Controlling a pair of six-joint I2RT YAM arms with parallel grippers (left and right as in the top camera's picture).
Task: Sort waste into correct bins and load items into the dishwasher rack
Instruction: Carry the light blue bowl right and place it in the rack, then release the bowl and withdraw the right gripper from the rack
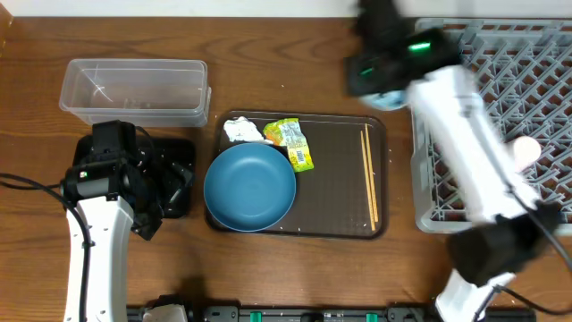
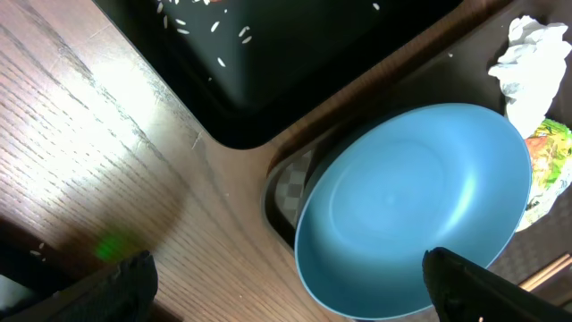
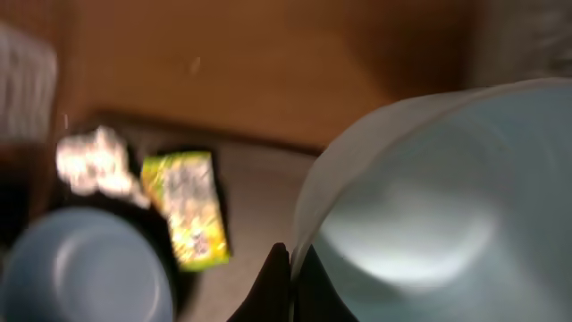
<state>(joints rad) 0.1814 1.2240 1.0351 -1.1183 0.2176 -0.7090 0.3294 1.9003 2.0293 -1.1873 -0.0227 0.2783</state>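
Observation:
The dark-blue plate [image 1: 250,186] lies at the left end of the brown serving tray [image 1: 340,206]. The crumpled tissue [image 1: 241,131] and the green-and-yellow wrapper [image 1: 293,143] lie behind the plate, and the chopsticks [image 1: 370,179] lie at the tray's right. My left gripper [image 1: 170,188] is open and empty, well above the table by the plate's rim [image 2: 411,206] and the black tray [image 2: 268,63], which holds rice grains [image 2: 201,22]. My right gripper [image 3: 293,268] is shut on the rim of a light-blue cup [image 3: 429,206], held in the air between the tray and the rack [image 1: 527,80]. The carrot is out of view.
The clear tub [image 1: 134,89] stands at the back left, behind the black tray [image 1: 183,148]. A whitish cup [image 1: 525,148] sits in the rack beside my right arm. The tissue [image 2: 532,54] and wrapper [image 2: 550,161] show past the plate in the left wrist view.

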